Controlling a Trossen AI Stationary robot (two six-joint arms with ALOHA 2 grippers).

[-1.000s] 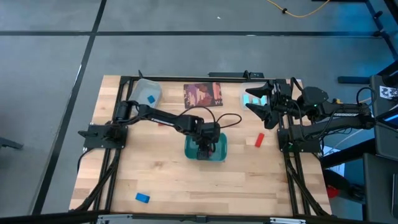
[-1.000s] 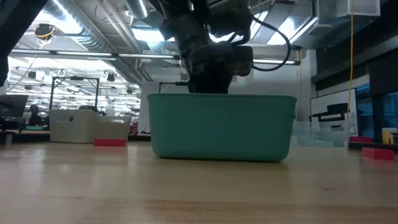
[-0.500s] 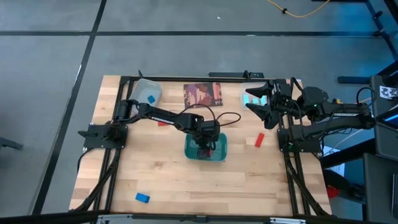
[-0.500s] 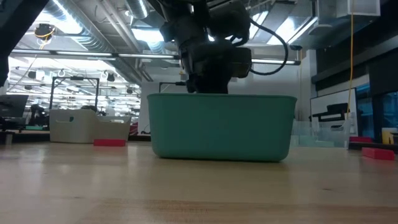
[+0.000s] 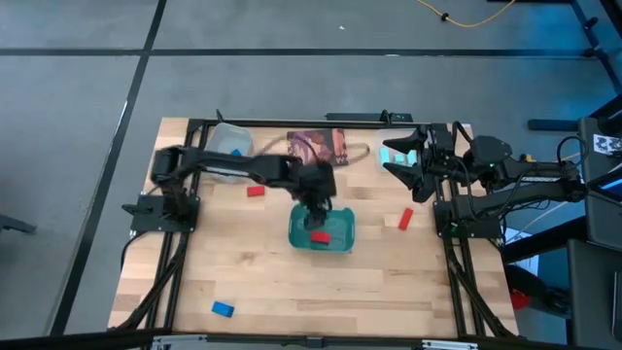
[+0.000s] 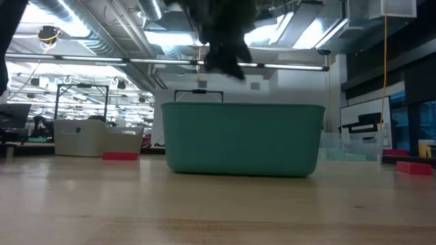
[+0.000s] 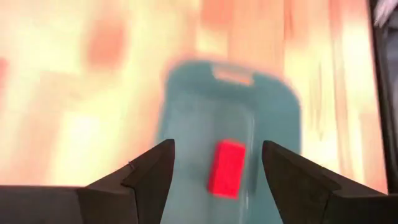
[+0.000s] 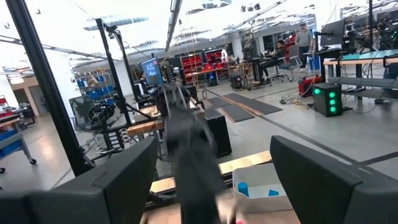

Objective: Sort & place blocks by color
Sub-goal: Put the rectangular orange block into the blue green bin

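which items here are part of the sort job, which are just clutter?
Job:
red block in the teal tray
red blocks on the table
blue block
teal tray
clear bins

Clutter:
printed card

Light wooden table (image 5: 272, 282) carries: teal tray (image 5: 339, 236) near centre — printed card (image 5: 316, 146) at 12 o'clock, clear bins at 11 (image 5: 230, 144) and 1 (image 5: 396, 153), red blocks at 10 (image 5: 256, 192) and 3 (image 5: 405, 220), blue block (image 5: 223, 309) at 7.
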